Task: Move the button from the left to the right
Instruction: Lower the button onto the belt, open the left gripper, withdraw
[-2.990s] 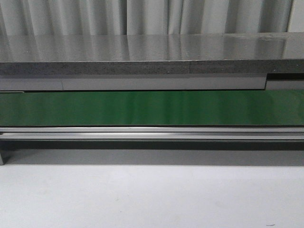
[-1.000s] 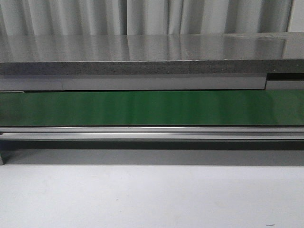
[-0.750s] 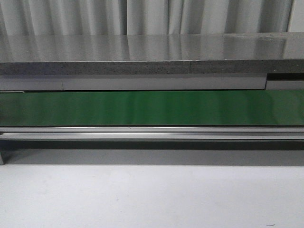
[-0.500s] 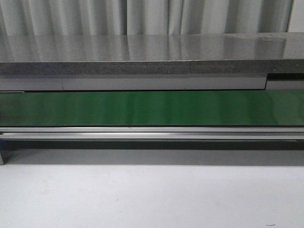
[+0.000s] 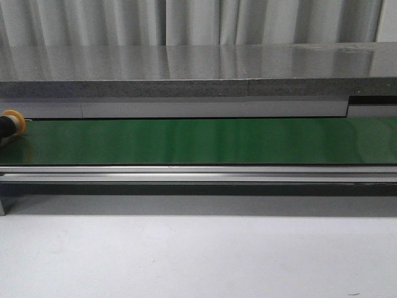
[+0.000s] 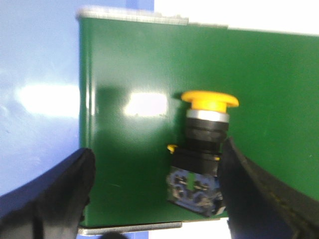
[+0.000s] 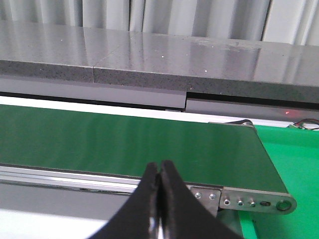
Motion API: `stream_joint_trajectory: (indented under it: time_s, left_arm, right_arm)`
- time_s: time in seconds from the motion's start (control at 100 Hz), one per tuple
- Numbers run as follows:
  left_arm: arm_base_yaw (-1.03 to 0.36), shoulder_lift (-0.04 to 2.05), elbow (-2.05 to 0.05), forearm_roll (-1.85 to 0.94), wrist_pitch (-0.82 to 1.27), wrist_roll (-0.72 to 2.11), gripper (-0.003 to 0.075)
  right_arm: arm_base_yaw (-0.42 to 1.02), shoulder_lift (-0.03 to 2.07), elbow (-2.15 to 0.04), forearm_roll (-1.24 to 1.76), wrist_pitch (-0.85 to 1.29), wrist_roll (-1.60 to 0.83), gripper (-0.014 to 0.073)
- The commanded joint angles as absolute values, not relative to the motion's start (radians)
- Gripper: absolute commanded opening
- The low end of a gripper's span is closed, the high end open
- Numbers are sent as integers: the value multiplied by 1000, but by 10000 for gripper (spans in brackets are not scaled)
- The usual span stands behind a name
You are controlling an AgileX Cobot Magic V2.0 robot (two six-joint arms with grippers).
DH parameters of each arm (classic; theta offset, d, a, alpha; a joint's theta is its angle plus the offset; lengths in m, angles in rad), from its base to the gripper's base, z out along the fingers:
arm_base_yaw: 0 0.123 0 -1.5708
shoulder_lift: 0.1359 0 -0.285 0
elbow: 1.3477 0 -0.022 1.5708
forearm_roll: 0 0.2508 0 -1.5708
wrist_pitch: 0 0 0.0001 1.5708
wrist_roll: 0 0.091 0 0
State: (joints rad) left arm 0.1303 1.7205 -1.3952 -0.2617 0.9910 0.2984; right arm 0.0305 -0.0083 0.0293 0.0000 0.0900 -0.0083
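Note:
The button, with an orange-yellow mushroom cap and a black body with bluish-green marks, lies on its side on the green conveyor belt near the belt's left end. In the front view its cap just shows at the far left edge. My left gripper is open above the belt; the button lies between its fingers, close to one finger, the other finger well apart. My right gripper is shut and empty, in front of the belt's right end.
The green belt runs across the front view with a metal rail before it and a grey stone-like shelf behind. The belt's right end roller bracket and a green surface lie beyond it. White tabletop is in front.
The button has come into the front view at the belt's far left edge; the belt was bare in the earlier frames.

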Motion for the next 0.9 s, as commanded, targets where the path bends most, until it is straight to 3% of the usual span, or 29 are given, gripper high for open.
stream_joint_trajectory:
  time_s: [0.0, 0.34, 0.89]
  left_arm:
    - [126, 1607, -1420, -292, 952, 301, 498]
    - [126, 1270, -1303, -292, 785, 314, 498]
    - [126, 546, -695, -292, 436, 358, 498]
  right_arm:
    - [33, -26, 29, -5, 8, -8, -68]
    - [33, -26, 29, -5, 8, -8, -68]
    - [33, -26, 29, -5, 8, -8, -68]
